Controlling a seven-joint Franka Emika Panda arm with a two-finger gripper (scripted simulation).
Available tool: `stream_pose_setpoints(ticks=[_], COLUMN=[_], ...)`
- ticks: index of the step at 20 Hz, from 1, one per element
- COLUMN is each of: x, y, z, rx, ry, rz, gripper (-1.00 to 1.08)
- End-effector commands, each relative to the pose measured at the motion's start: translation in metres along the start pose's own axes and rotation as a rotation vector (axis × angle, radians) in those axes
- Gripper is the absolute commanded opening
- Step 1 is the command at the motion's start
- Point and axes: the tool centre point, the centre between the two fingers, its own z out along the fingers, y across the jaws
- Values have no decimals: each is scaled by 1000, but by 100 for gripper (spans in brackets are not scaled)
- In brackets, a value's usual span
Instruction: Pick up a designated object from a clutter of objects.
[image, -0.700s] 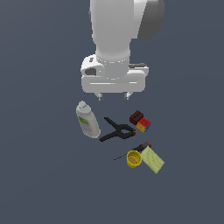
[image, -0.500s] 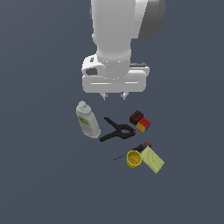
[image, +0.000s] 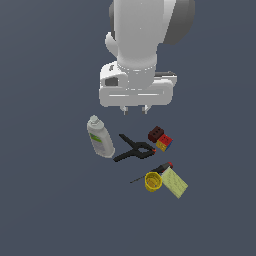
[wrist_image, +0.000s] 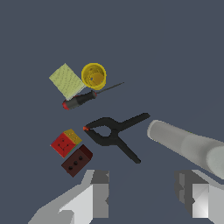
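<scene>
The black spring clamp (image: 133, 149) lies flat in the middle of the clutter, its two long handles spread toward the white bottle (image: 100, 137) and its red-tipped jaws toward the blocks. In the wrist view the clamp (wrist_image: 114, 133) shows whole, just beyond my fingers. My gripper (image: 134, 109) hangs open and empty above the clutter, behind the clamp in the exterior view. Both fingers (wrist_image: 98, 199) stand wide apart in the wrist view.
A dark red-brown block (image: 156, 134) and a multicoloured block (image: 164, 142) lie on the exterior view's right of the clamp. A thin black-and-red tool (image: 155, 170), a yellow cup (image: 153, 181) and a pale yellow card (image: 174, 182) lie nearer the camera.
The gripper has shifted slightly toward the exterior view's right. The objects have not moved.
</scene>
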Motion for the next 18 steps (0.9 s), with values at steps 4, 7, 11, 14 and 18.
stream_pose_setpoints(ticks=[4, 7, 11, 14, 18], x=[-1, -3, -7, -12, -22], y=[0, 0, 1, 3, 6], z=[14, 29, 57, 84, 128], rx=[-19, -39, -77, -112, -167], ry=[-34, -71, -144, -215, -334], rz=[-31, -66, -132, -199, -309], gripper=[28, 28, 28, 28, 28])
